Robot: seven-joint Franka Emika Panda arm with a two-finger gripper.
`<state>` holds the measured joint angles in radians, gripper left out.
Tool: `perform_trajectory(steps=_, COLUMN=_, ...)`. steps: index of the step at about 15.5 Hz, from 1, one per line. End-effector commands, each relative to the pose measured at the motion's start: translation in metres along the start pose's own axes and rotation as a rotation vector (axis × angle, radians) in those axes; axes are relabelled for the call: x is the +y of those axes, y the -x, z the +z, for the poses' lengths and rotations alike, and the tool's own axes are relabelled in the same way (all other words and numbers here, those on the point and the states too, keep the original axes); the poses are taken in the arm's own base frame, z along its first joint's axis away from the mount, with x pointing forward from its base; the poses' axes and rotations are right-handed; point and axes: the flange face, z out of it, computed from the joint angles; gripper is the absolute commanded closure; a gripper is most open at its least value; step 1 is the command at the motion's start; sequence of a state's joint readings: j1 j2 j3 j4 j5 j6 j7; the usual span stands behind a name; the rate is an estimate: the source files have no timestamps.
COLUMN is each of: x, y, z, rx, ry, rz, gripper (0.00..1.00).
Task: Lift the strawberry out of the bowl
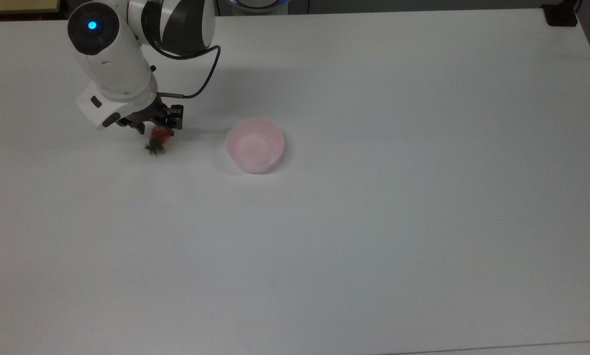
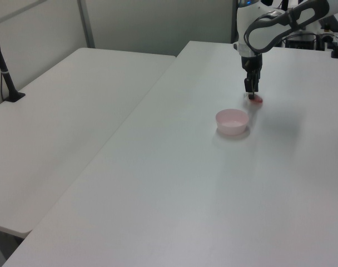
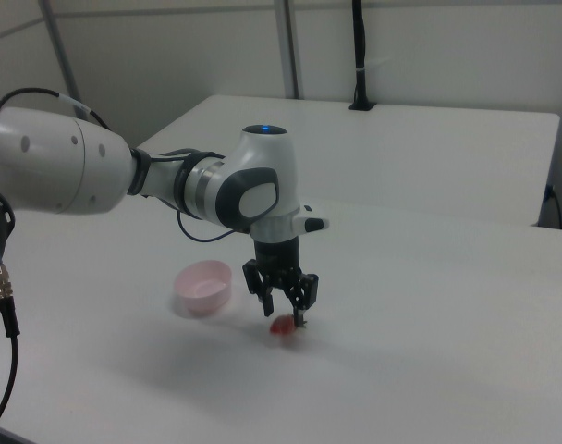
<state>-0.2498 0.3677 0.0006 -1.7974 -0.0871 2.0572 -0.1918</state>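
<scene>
Gripper [image 3: 283, 313] in right view's centre, pointing down, fingers spread apart, gripping nothing. Strawberry [image 3: 283, 326] just below fingertips on white table [image 3: 429, 370], red body blurred, green cap toward top view's lower left. Pink bowl [image 1: 255, 145] empty, well apart, toward top view's right of strawberry [image 1: 157, 141].

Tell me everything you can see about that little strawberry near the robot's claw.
The strawberry is small and red, glossy like plastic, with a dark green spiky leaf cap that points toward the top view's lower left. It is out of the pink bowl, off to the top view's left of it, low over or on the white table. The gripper hangs right above it with its jaws spread; whether they touch the strawberry cannot be told.
</scene>
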Motion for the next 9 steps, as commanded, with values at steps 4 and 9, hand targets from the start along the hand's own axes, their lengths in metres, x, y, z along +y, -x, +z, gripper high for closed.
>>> perform_trajectory(steps=4, x=-0.027, y=0.019, z=-0.114, rx=0.012, ry=0.017, rz=0.150, gripper=0.00)
perform_trajectory(steps=9, x=-0.078, y=0.085, z=-0.241, rx=0.054, ry=0.007, rz=0.169, gripper=0.00)
